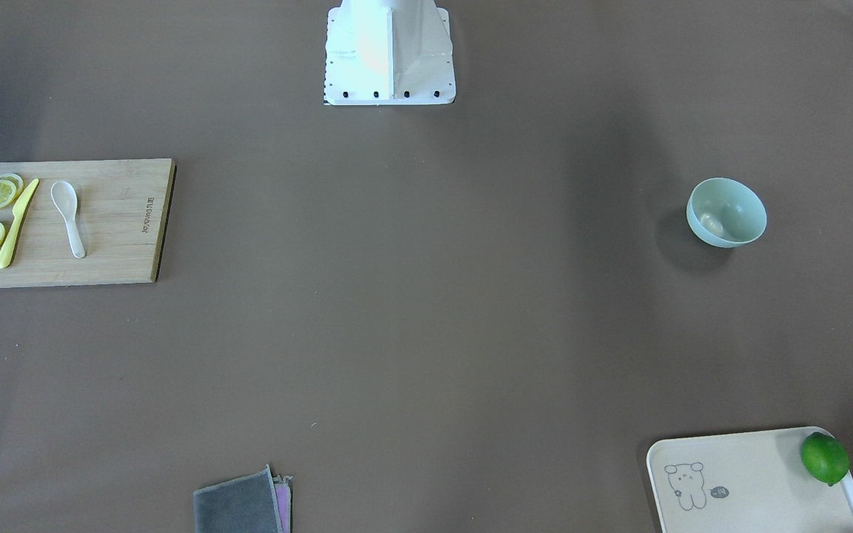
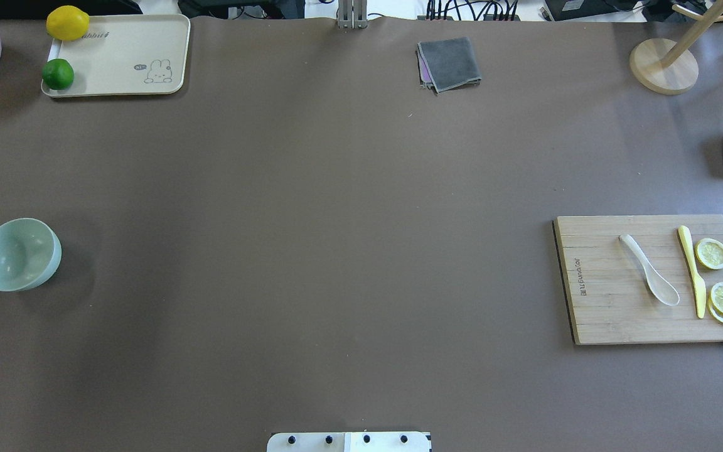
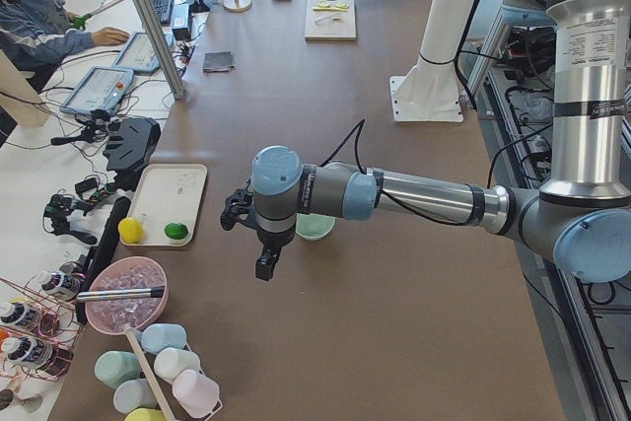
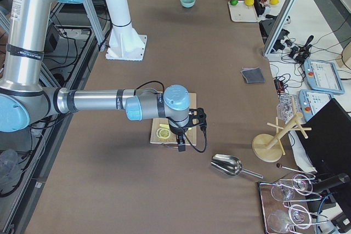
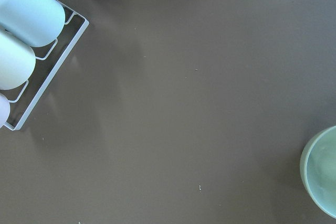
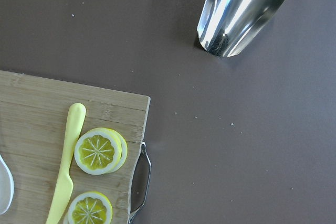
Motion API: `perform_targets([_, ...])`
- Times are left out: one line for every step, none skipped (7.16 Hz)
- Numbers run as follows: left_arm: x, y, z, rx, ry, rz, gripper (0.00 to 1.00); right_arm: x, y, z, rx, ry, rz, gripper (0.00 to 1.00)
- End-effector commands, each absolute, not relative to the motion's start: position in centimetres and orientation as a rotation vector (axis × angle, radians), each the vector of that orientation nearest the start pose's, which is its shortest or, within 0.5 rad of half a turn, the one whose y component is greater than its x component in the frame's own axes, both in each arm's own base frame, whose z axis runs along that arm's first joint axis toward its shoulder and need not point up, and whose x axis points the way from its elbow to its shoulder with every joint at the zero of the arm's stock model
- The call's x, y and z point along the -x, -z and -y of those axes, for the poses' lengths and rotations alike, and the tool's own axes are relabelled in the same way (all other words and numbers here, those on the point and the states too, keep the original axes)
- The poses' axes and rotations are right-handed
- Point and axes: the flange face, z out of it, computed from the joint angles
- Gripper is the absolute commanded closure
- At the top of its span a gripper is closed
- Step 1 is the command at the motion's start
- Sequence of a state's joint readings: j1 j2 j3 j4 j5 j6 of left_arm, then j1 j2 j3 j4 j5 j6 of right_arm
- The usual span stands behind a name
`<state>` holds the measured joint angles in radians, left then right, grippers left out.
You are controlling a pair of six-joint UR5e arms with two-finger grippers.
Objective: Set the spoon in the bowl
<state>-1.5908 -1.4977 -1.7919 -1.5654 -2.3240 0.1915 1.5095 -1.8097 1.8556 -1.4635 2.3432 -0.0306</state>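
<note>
Brown and matte, the table has a bamboo cutting board at its right end. On the board the glossy white spoon lies flat, just beside a slim yellow knife and lemon slices. Well apart, at the left end, sits the smooth round mint bowl. The left gripper hangs near the bowl and the right gripper over the board's edge. I cannot tell whether either is parted or closed.

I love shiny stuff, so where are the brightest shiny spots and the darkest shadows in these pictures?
Right wrist view: the metal scoop glints with white glare streaks. Front-facing view: the robot base is washed out. Overhead view: the bowl casts a soft shadow on the table beside it.
</note>
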Motion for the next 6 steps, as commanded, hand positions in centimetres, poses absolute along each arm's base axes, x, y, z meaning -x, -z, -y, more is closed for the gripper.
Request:
perform_targets([7.4,-58.5,46.4,-0.22,-0.22,-0.736,0.03,-3.8,-61.3,40.2,-0.135,0.144,0.785,0.0])
perform_targets([6.3,-58.3,46.5,-0.214,-0.236,-0.776,0.03,-3.7,-60.9,40.3,-0.143,0.147,0.799,0.0])
perform_targets([2.3,-58.0,47.0,-0.163,-0.262,-0.825,0.03,-3.5,-60.6,40.4,-0.149,0.146,0.827,0.0])
perform_targets([-0.9,-57.6,47.5,-0.109,-0.197,-0.842,0.03,-3.3,-60.5,40.6,-0.151,0.153,0.832,0.0])
perform_targets([-3.8,-59.4,47.4,-0.11,-0.218,-0.85,0.02,-3.0,-60.2,40.7,-0.152,0.155,0.848,0.0])
perform_targets([-4.5,-62.3,47.3,-0.136,-0.198,-0.862,0.02,-2.7,-60.1,40.8,-0.161,0.165,0.855,0.0])
